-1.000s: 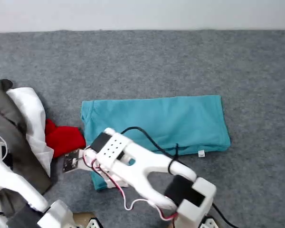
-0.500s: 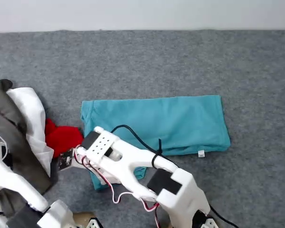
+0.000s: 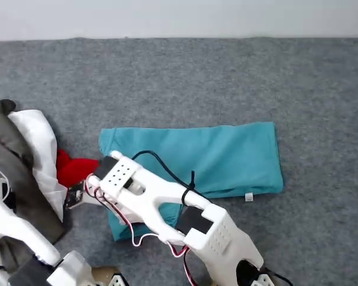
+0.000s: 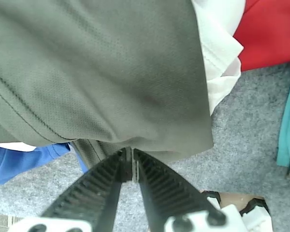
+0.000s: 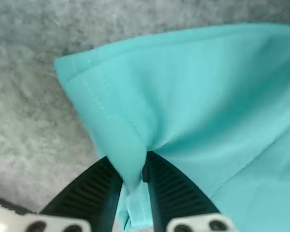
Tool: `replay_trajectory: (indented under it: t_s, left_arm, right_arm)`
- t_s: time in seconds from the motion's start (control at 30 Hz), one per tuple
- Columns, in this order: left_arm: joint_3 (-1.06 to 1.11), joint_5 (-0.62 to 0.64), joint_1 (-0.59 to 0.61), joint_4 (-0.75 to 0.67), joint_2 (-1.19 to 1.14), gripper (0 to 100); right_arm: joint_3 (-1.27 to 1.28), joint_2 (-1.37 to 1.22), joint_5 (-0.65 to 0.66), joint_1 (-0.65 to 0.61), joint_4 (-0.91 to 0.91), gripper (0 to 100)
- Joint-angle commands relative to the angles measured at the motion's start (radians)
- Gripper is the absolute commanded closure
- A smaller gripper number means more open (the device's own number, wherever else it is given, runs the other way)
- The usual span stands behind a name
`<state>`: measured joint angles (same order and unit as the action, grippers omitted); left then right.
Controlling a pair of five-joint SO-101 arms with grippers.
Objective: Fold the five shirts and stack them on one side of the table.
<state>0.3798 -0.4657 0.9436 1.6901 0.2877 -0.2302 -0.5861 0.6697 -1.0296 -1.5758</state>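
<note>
Teal shirt [image 3: 227, 155] lies part-folded mid-table [image 3: 238, 77]; the right gripper [image 5: 133, 176] pinches its hem near a corner, so this fold looks underway (next, I'd guess, carry it across). The left gripper [image 4: 130, 169] rests pressed together at the grey shirt's [image 4: 87, 72] edge.

grey carpeted table [image 3: 227, 77] | teal shirt [image 3: 227, 158] mid-table | clothes pile [image 3: 24, 149] at edge

White tag [image 3: 249, 196] on teal shirt [image 3: 227, 156]: print illegible.
</note>
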Motion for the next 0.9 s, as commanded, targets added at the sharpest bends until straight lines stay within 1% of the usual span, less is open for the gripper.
replay_trajectory:
  t_s: [0.0, 0.13, 0.2, 0.4, 0.7, 0.77, 0.87]
  left_arm:
    - [-0.036, -0.008, 0.002, -0.017, 0.006, 98]
    - [-0.061, -0.008, 0.002, -0.012, 0.002, 98]
    - [-0.081, -0.008, 0.002, -0.011, 0.000, 98]
    - [-0.107, -0.008, 0.002, -0.009, -0.002, 98]
    - [-0.107, -0.008, 0.000, -0.011, -0.003, 98]
    - [-0.105, -0.008, 0.000, -0.011, -0.003, 98]
    - [-0.105, -0.008, 0.000, -0.009, -0.003, 98]
  right_arm:
    - [-0.115, 0.012, 0.011, 0.024, -0.071, 98.9]
    - [-0.212, 0.012, 0.012, 0.082, -0.125, 98.8]
    - [-0.245, 0.012, 0.035, 0.116, -0.140, 98.8]
    - [-0.322, 0.002, 0.048, 0.211, -0.142, 98.8]
    - [-0.364, -0.030, 0.040, 0.297, -0.030, 98.0]
    - [-0.365, -0.064, 0.012, 0.317, -0.022, 93.6]
    - [-0.402, -0.127, -0.083, 0.364, -0.001, 80.5]
